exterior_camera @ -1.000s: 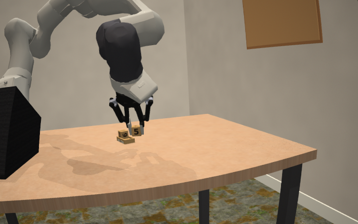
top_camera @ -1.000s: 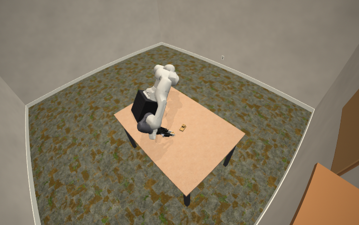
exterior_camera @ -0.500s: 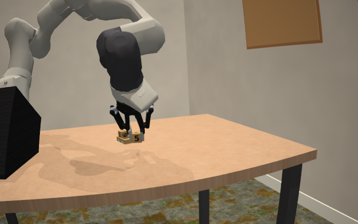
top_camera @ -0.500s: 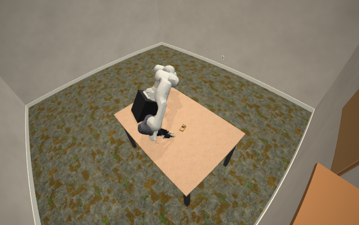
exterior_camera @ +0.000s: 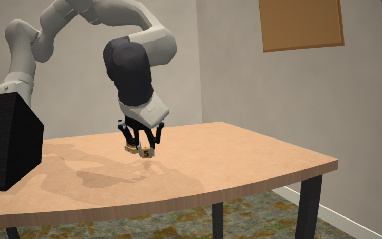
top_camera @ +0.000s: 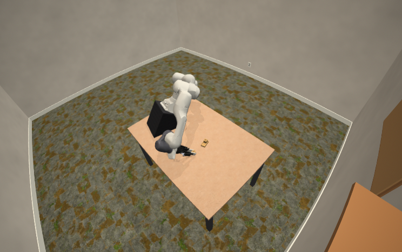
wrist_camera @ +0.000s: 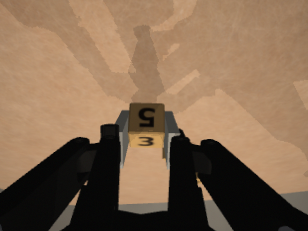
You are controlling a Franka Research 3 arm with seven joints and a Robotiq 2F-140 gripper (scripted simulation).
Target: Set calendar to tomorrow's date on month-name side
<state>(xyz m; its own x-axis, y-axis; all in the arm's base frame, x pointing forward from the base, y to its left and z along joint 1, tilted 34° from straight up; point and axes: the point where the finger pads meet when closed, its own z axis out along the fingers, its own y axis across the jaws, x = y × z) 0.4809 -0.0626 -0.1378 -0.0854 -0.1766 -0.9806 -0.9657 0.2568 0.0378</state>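
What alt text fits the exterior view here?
The jaws grip a wooden cube marked 5 at the table. Partly hidden behind them is the small wooden tray. The white and dark arm reaches in from the left, past a black block, with a brown board on the wall.

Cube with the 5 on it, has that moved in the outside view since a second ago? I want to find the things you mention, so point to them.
Yes, downward: the cube [top_camera: 193,151] [exterior_camera: 146,153] [wrist_camera: 146,116] showed higher than the tray [top_camera: 203,145] [exterior_camera: 130,150] then, and now shows slightly lower than it.
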